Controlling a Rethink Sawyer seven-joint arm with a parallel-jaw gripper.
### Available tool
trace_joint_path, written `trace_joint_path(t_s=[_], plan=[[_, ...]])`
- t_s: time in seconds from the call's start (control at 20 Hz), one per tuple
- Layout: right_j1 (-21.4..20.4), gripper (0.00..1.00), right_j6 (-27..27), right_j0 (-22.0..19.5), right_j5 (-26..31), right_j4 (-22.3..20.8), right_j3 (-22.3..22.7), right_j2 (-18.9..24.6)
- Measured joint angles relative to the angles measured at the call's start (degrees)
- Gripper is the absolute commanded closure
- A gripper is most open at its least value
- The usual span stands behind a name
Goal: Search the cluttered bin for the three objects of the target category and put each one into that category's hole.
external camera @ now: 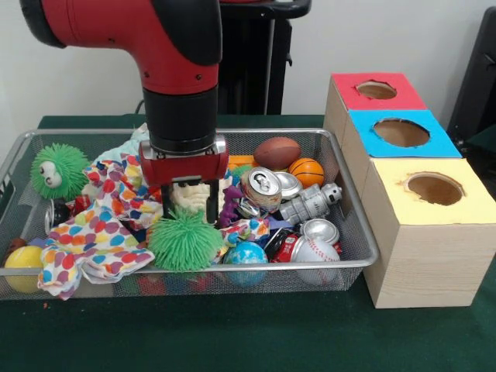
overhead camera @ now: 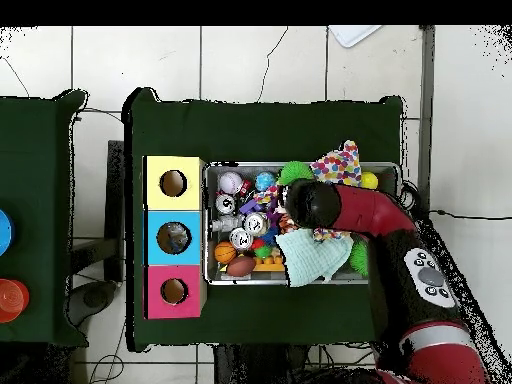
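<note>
- While the red and black arm is reaching down into the silver wire-mesh bin, its hand is hanging low over the middle of the clutter, with its two dark fingers standing wide apart on either side of a pale cream ridged object; whether they are actually gripping it I cannot tell.
- Just in front of the hand, a green spiky rubber ball is sitting against the bin's near wall.
- Beside it on the picture's left, a white cloth with multicoloured dots is lying crumpled across that half of the bin.
- Another green spiky ball with googly eyes is resting in the far left corner, and a plain yellow ball is sitting in the near left corner.
- To the picture's right of the hand, a crushed silver drinks can is leaning among the toys, with a grey toy robot lying just beside it.
- Behind them, a brown toy football and a small orange basketball are resting near the far wall.
- Near the front wall, a blue globe ball, a white baseball and a second silver can are lying close together.
- Outside the bin, on the green surface, three wooden boxes are standing in a row, touching each other: a yellow-topped box nearest, a blue-topped box in the middle, a red-topped box farthest, each showing one round hole.
- From overhead, a pale green cloth is showing in the bin beside the arm.
</note>
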Motion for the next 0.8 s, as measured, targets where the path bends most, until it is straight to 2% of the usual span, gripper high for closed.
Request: trace_joint_path(t_s=[0.25,0.45,0.5,0.8], plan=[[1.9,0.0,0.0,0.2,-3.5,-1.6,0.0,0.0],[2.2,0.0,0.0,0.5,-3.8,-2.4,0.0,-0.1],[2.2,1.0,0.0,0.8,-3.8,-2.9,-0.1,-0.1],[2.2,1.0,0.0,2.6,-3.8,-4.0,-0.2,-1.6]])
